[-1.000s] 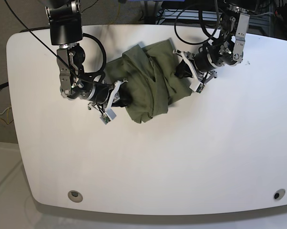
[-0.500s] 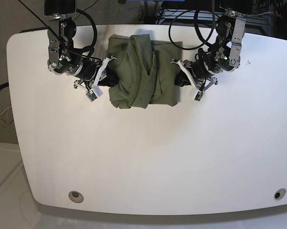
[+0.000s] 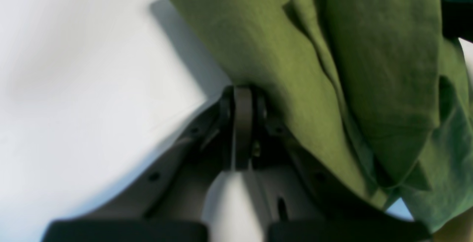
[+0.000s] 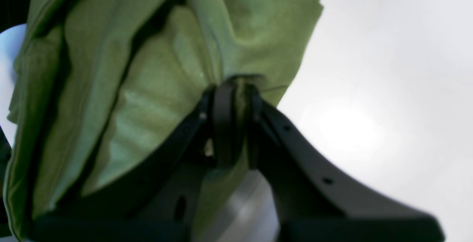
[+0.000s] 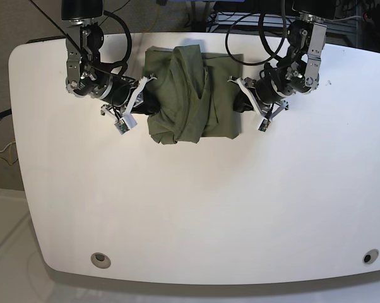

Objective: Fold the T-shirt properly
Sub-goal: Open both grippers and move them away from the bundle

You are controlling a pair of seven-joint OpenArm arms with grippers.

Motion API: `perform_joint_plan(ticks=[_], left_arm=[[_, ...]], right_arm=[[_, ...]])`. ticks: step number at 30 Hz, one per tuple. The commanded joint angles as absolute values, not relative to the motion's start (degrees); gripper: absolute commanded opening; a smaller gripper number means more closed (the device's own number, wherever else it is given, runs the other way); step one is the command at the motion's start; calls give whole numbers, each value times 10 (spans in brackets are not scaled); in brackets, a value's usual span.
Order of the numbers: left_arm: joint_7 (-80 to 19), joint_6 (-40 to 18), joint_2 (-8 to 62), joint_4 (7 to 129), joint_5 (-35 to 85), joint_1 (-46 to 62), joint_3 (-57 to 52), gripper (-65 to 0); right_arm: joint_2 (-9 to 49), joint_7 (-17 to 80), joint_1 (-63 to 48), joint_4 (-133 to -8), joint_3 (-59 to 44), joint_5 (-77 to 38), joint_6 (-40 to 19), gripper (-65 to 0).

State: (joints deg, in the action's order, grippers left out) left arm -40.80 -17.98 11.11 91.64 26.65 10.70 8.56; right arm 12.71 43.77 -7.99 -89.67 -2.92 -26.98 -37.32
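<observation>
The left gripper [image 5: 239,96] and the right gripper [image 5: 139,101] are each seen clamped tight on opposite side edges of the plain olive-green short-sleeved cotton T-shirt [image 5: 187,95], which is bunched between them near the far edge of the white rounded table [image 5: 196,208]. The garment is judged only partly folded, rumpled and overlapping, with flattening and squaring left. Both arms are angled low, wrists turned inward.

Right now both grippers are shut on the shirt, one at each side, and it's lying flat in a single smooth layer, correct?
Not flat. The base view shows the shirt bunched into thick overlapping folds on the table. The rest holds: the left gripper and right gripper each pinch an edge, one at each side.
</observation>
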Motion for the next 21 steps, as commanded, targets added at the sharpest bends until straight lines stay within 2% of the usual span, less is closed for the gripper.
perform_joint_plan(ticks=[1, 9, 21], left_arm=[[-420, -179, 119, 950, 261, 106, 83, -650], [-456, -177, 131, 1026, 261, 100, 80, -650], [-500, -177, 131, 1042, 261, 80, 55, -650]], right_arm=[[131, 451, -79, -923, -29, -260, -373, -596], [131, 484, -78, -1007, -29, -260, -373, -596], [130, 543, -78, -1088, -29, -260, -369, -596]])
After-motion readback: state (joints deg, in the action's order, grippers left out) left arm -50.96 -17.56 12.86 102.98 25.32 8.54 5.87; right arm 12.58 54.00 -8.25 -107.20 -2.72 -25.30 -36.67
